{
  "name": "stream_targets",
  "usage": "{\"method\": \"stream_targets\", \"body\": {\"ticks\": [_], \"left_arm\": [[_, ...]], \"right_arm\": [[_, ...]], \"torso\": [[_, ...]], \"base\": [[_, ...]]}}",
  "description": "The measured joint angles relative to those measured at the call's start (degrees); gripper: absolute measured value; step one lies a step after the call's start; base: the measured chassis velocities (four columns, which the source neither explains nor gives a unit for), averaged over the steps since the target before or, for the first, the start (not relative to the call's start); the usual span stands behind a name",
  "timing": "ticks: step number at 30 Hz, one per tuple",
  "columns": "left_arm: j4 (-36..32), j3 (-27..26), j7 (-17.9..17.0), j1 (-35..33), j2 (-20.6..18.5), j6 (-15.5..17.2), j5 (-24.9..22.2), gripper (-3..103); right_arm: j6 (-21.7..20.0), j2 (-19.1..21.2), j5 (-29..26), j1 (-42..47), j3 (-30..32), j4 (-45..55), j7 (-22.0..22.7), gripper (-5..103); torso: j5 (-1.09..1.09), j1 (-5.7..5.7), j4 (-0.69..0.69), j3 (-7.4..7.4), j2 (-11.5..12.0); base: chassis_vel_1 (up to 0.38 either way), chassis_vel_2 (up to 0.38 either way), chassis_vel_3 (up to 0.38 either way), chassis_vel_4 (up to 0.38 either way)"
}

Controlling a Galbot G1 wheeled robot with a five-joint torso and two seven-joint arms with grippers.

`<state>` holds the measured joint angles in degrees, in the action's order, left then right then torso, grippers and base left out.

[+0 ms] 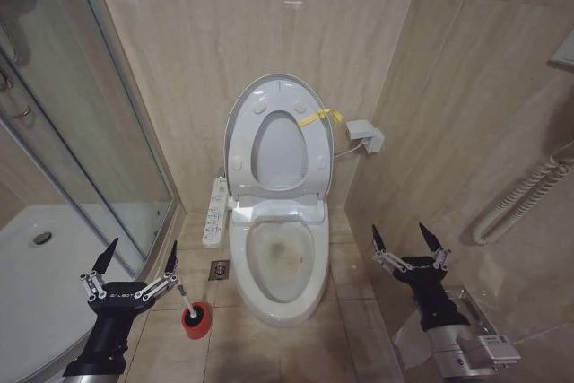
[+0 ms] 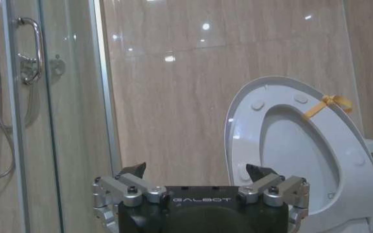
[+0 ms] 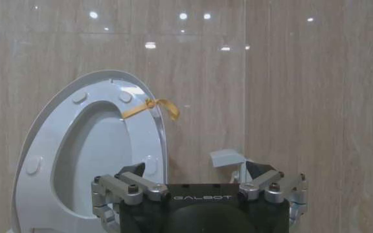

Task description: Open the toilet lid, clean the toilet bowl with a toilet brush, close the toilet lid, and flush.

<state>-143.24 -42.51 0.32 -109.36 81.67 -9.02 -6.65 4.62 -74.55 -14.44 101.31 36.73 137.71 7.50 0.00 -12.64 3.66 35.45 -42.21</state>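
A: Two grippers, both low and near, both with fingers spread and nothing in them. Which one is closer to the brush?

B: The left gripper. The brush stands in its red cup on the floor just right of that gripper, between it and the bowl. The handle rises roughly upright, leaning a little left toward the gripper's right finger — whether they touch I cannot tell.

A: And the right gripper?

B: Well apart, on the far side of the bowl by the right wall. It would have to cross the whole bowl, so my judgement is that the left arm should take the brush.

A: Is the lid out of the way?

B: Yes — the lid and the seat both stand up against the far wall, a yellow ribbon on the right edge. The bowl is open, with a brownish stain inside.

A: Anything crowding the grasp?

B: The shower door and tray close in on the left, and a control panel sticks out at the bowl's left side. A floor drain sits just beyond the cup. The gap is narrow, so the reach looks tight.
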Motion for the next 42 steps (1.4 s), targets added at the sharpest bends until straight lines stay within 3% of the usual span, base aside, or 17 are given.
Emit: {"method": "stream_targets", "body": {"ticks": [42], "left_arm": [[0.0, 0.0, 0.0, 0.0, 0.0, 0.0, 0.0, 100]], "right_arm": [[0.0, 0.0, 0.0, 0.0, 0.0, 0.0, 0.0, 100]], "torso": [[0.0, 0.0, 0.0, 0.0, 0.0]], "base": [[0.0, 0.0, 0.0, 0.0]]}}
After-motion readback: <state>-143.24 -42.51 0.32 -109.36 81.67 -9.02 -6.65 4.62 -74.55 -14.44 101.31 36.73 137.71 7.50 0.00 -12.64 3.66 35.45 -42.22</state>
